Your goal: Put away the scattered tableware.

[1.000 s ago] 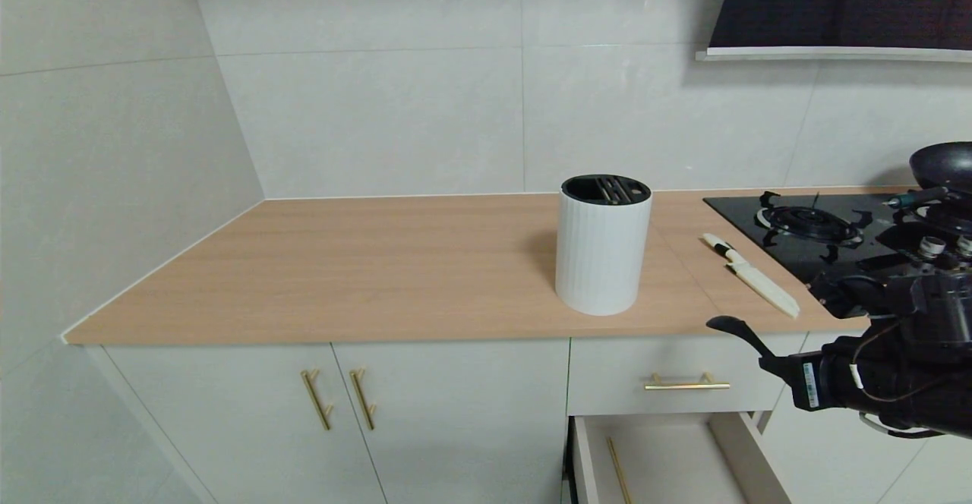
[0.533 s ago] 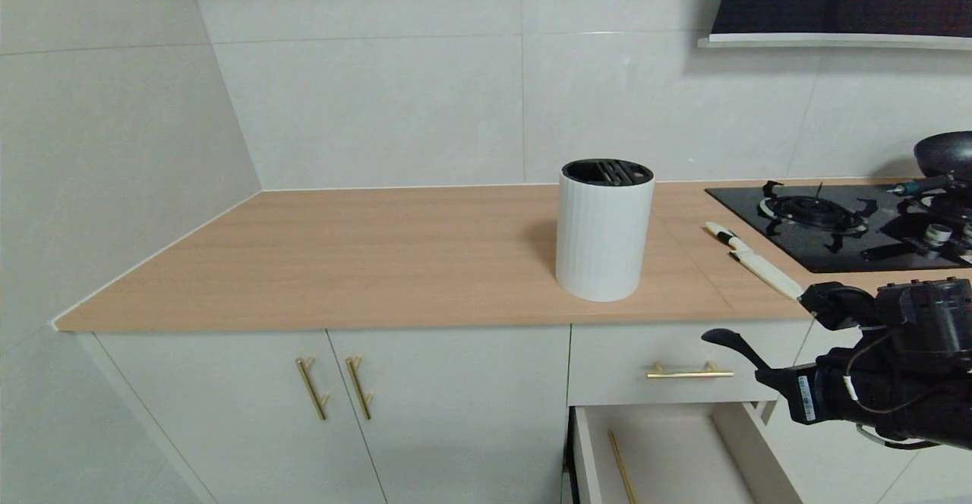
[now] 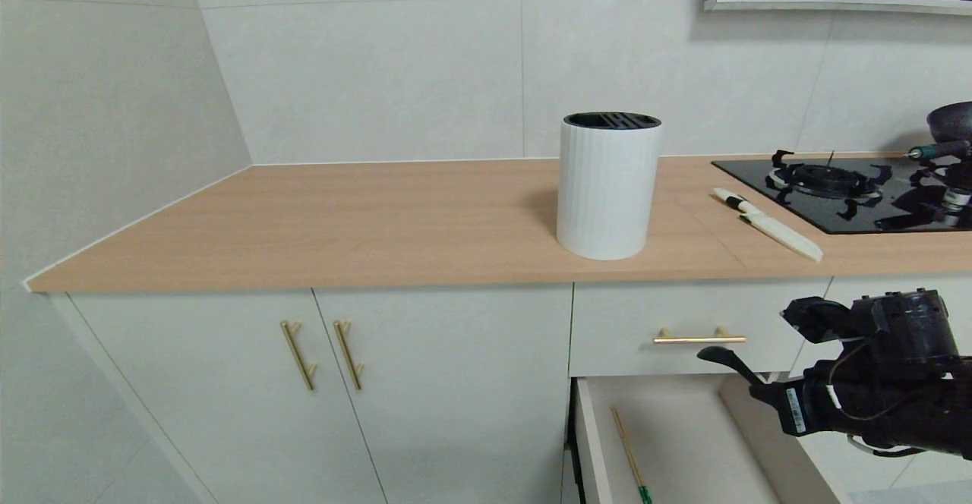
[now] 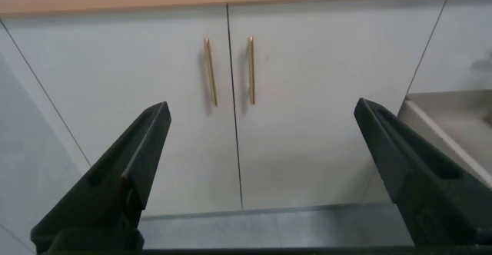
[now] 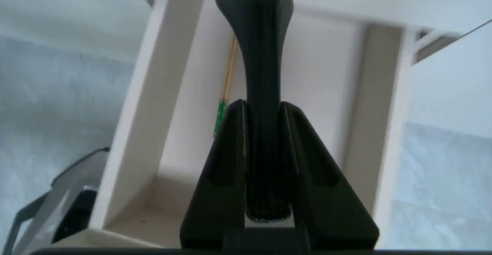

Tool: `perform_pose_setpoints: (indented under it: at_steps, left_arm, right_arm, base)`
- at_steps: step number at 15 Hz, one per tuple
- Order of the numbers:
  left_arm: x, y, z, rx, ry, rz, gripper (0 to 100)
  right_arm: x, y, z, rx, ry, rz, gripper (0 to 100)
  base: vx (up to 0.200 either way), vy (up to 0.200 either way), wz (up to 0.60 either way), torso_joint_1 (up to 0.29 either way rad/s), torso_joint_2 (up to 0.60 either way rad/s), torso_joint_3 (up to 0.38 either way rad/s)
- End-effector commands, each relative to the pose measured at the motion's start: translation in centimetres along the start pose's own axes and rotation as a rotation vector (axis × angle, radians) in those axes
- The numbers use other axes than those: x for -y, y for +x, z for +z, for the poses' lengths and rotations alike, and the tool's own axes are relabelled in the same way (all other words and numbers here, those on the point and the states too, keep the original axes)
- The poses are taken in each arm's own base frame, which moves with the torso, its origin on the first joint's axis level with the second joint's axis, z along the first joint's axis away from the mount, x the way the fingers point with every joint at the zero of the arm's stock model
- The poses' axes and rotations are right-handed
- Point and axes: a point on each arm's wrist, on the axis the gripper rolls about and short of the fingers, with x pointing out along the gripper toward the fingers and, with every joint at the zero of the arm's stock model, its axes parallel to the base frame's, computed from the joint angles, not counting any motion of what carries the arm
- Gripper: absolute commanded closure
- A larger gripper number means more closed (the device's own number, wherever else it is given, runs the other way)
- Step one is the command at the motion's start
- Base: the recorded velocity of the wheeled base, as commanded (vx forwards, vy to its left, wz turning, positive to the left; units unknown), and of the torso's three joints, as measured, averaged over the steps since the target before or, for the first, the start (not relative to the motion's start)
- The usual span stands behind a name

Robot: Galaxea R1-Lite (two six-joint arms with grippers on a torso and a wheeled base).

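Right claw (image 3: 762, 390) is clenched on a dark utensil (image 3: 721, 355), apparently a handle; its working end cannot be made out. Over the last second the claw has descended from counter (image 3: 380, 223) edge height to above the open drawer (image 3: 683, 428), so deposit is judged imminent. One chopstick (image 3: 627, 447) lies in the drawer. A knife (image 3: 768, 225) remains on the counter near the holder (image 3: 607, 185). Left claw (image 4: 261, 110) is spread wide, empty, facing cupboard doors (image 4: 323, 94).
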Motion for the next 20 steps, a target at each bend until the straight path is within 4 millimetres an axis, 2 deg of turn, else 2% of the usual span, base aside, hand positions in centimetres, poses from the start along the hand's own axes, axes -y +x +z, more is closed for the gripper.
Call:
perform_pose_setpoints:
  at_steps: [1,12,17,20]
  left_arm:
    - [0.0,0.0,0.0,0.0,0.0,0.0,0]
    - [0.0,0.0,0.0,0.0,0.0,0.0,0]
    - [0.0,0.0,0.0,0.0,0.0,0.0,0]
    - [0.0,0.0,0.0,0.0,0.0,0.0,0]
  right_arm:
    - [0.0,0.7,-0.4,-0.03,0.0,0.001,100]
    - [0.1,1.6,-0.8,-0.055,-0.004,0.0,100]
    - [0.1,1.7,-0.9,-0.062,-0.005,0.001,100]
    - [-0.2,3.4,-1.3,-0.063,-0.016,-0.017,100]
  base:
    - [0.0,0.0,0.0,-0.178,0.49,0.286]
    - [0.0,0.0,0.0,-0.154,0.46,0.302]
    - [0.0,0.0,0.0,-0.023,0.09,0.064]
    - [0.0,0.0,0.0,0.0,0.0,0.0]
